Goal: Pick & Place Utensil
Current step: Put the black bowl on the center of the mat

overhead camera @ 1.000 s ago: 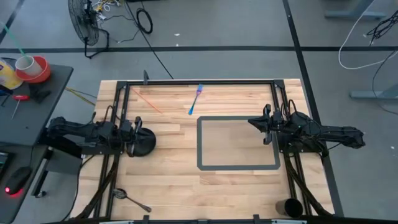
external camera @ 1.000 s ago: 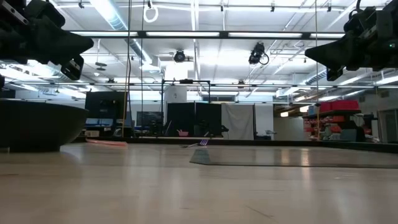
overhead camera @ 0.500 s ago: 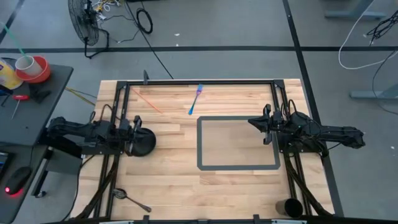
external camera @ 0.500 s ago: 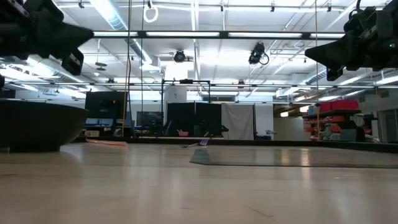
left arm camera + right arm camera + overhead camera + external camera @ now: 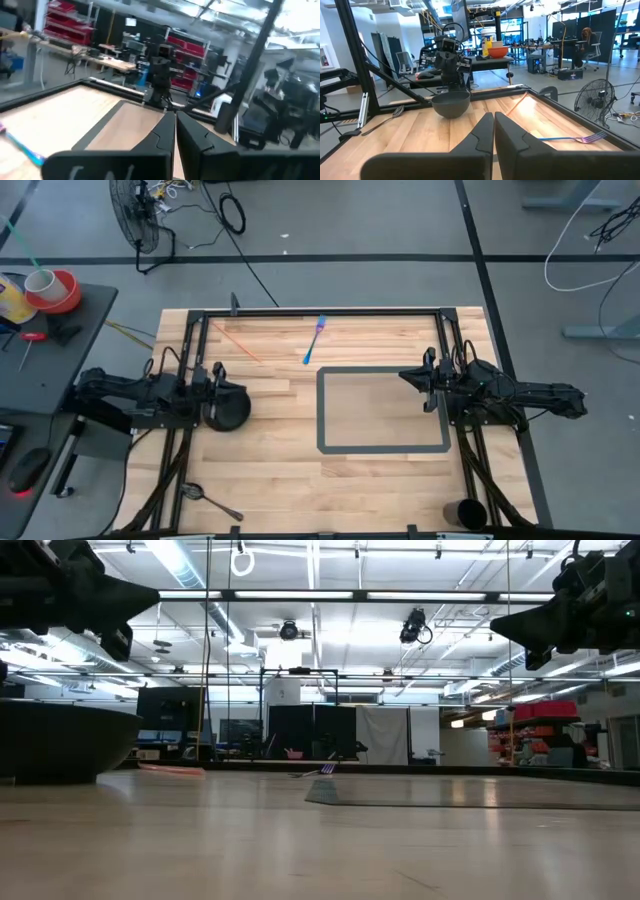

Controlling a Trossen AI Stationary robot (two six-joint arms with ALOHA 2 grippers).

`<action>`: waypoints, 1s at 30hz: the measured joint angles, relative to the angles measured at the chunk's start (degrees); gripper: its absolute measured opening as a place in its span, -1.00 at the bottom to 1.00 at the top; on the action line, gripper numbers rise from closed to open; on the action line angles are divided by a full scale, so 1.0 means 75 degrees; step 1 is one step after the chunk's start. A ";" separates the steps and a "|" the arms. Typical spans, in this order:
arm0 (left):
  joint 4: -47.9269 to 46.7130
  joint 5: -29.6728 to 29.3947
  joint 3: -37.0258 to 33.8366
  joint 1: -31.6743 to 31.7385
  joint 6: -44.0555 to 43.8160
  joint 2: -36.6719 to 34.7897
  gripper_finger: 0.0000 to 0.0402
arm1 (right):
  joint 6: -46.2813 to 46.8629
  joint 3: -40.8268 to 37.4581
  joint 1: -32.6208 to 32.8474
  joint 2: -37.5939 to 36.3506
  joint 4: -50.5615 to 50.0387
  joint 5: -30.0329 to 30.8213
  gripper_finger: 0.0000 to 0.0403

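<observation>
A blue fork with a purple head (image 5: 314, 340) lies flat on the wooden table near its far edge; it also shows in the right wrist view as the fork (image 5: 575, 137). My left gripper (image 5: 220, 383) hovers shut above a dark bowl (image 5: 228, 410) on the table's left side, touching nothing. In the left wrist view the left gripper's fingers (image 5: 175, 127) are closed together. My right gripper (image 5: 404, 376) waits shut above the right edge of a grey tape rectangle (image 5: 382, 448), well above the table in the low view, where the right gripper (image 5: 497, 630) is seen.
A thin orange stick (image 5: 236, 340) lies toward the far left. A metal utensil (image 5: 210, 500) rests near the table's near-left corner and a black cup (image 5: 466, 513) at the near right. A black frame (image 5: 320, 311) borders the table. Bare wood lies inside the tape rectangle.
My left gripper has risen slightly above the bowl. The right arm has kept still.
</observation>
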 joint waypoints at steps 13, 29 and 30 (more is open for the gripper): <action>0.0504 0.0214 0.0000 -0.0011 -0.0874 0.0562 -0.91 | 0.0002 0.0000 -0.0001 -0.0002 0.0001 -0.0002 -0.91; -0.1830 -0.0036 0.2404 -0.0784 -0.1474 0.2703 -0.94 | 0.0002 0.0000 0.0000 -0.0002 -0.0001 -0.0002 -0.91; -0.2450 -0.0155 0.2723 -0.0776 -0.1551 0.2857 -0.92 | 0.0002 0.0000 -0.0002 -0.0002 0.0001 -0.0003 -0.91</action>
